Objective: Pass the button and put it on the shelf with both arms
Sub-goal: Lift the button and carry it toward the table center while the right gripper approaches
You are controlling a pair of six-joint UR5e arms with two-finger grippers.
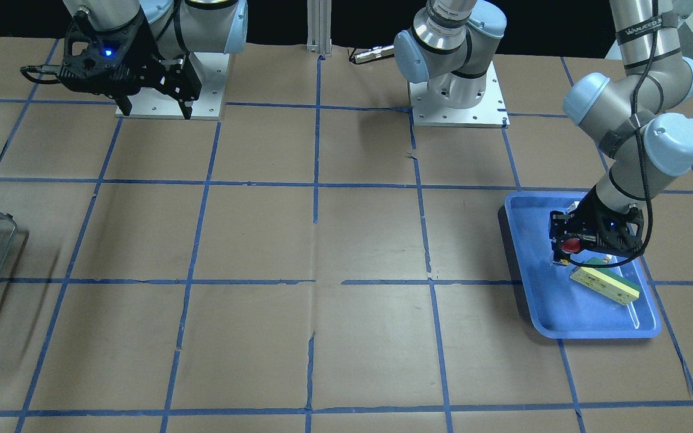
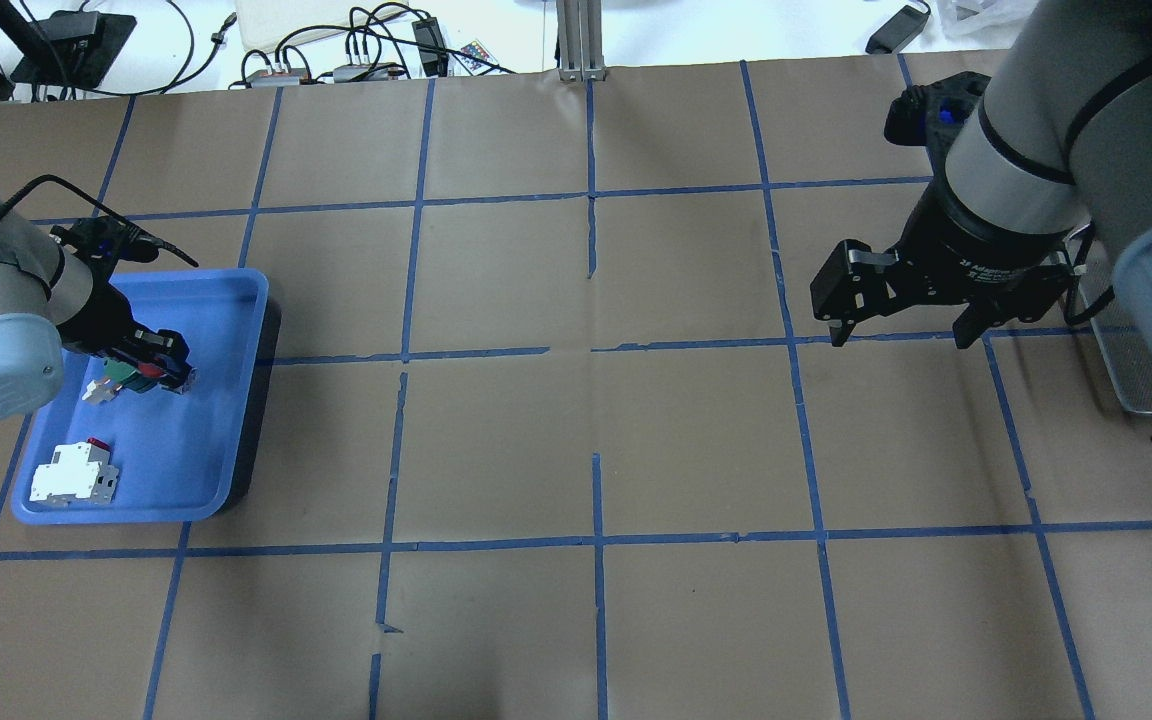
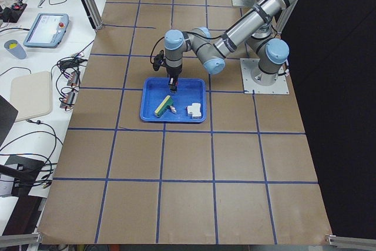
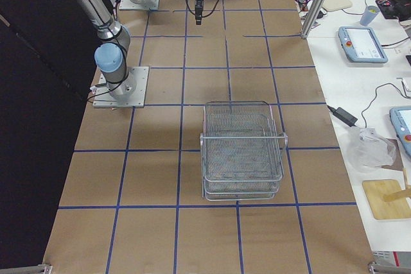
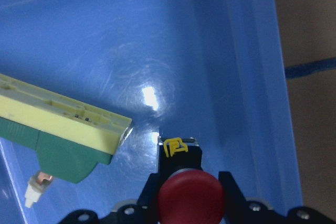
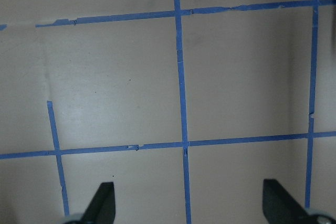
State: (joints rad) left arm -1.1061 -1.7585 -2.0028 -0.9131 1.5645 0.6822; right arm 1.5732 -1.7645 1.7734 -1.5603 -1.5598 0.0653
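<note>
The button, with its red cap (image 5: 189, 195) and dark body, sits between the two fingers of my left gripper (image 1: 565, 252), which is shut on it low inside the blue tray (image 1: 569, 307). I cannot tell whether the button touches the tray floor. Its red cap also shows in the front view (image 1: 572, 244) and the overhead view (image 2: 149, 372). My right gripper (image 2: 901, 335) is open and empty, held above bare table near the shelf (image 2: 1136, 370). The wire-mesh shelf (image 4: 243, 149) stands at the table's right end.
A green-and-cream flat block (image 5: 63, 129) lies in the tray just beside the button. A white block with a red part (image 2: 74, 477) lies at the tray's near end. The tray's raised rim (image 2: 254, 330) surrounds the left gripper.
</note>
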